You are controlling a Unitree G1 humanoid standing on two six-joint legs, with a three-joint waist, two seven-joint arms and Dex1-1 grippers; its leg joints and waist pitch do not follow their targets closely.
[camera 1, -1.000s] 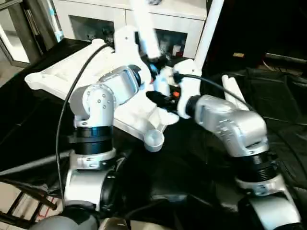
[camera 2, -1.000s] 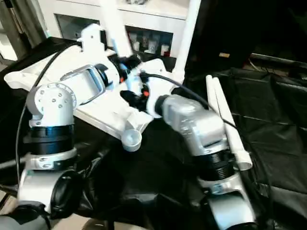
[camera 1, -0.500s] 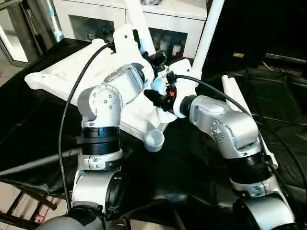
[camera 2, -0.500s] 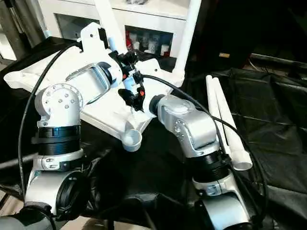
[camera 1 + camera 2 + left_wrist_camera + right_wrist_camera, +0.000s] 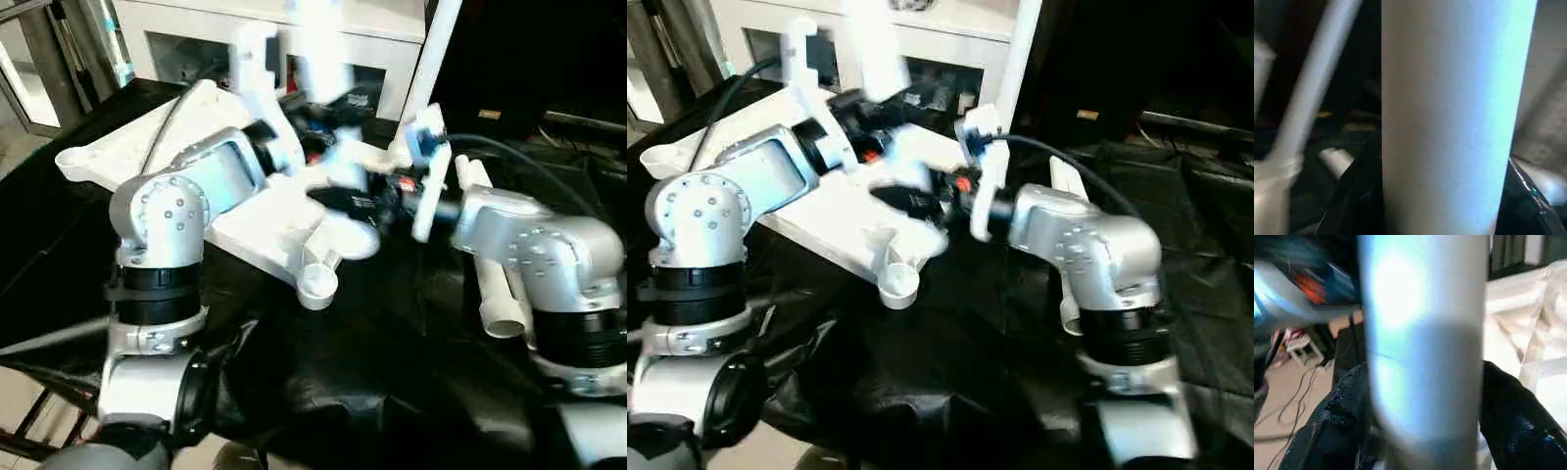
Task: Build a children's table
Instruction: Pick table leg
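The children's table lies as a white tabletop [image 5: 147,137] upside down on the black cloth. One leg [image 5: 434,49] stands upright in its far right corner socket. A second white leg [image 5: 315,39] is held, blurred, in the air, its lower end by the near corner. My left gripper [image 5: 1444,205] is shut on this leg, the tube filling the space between its black fingers [image 5: 1359,200]. From the right, my right gripper [image 5: 1422,426] holds the same leg, a finger [image 5: 1518,421] tight against each side. The near corner socket [image 5: 315,284] is hollow.
Two loose white legs [image 5: 495,284] lie side by side on the black cloth [image 5: 372,372], just behind my right forearm. A white cabinet [image 5: 196,29] with glass doors stands behind the work table. A black cable arcs over my right arm.
My right forearm has swung out to the right, its gripper staying at the leg. My left elbow has moved left. The held leg has shifted right and stands more upright.
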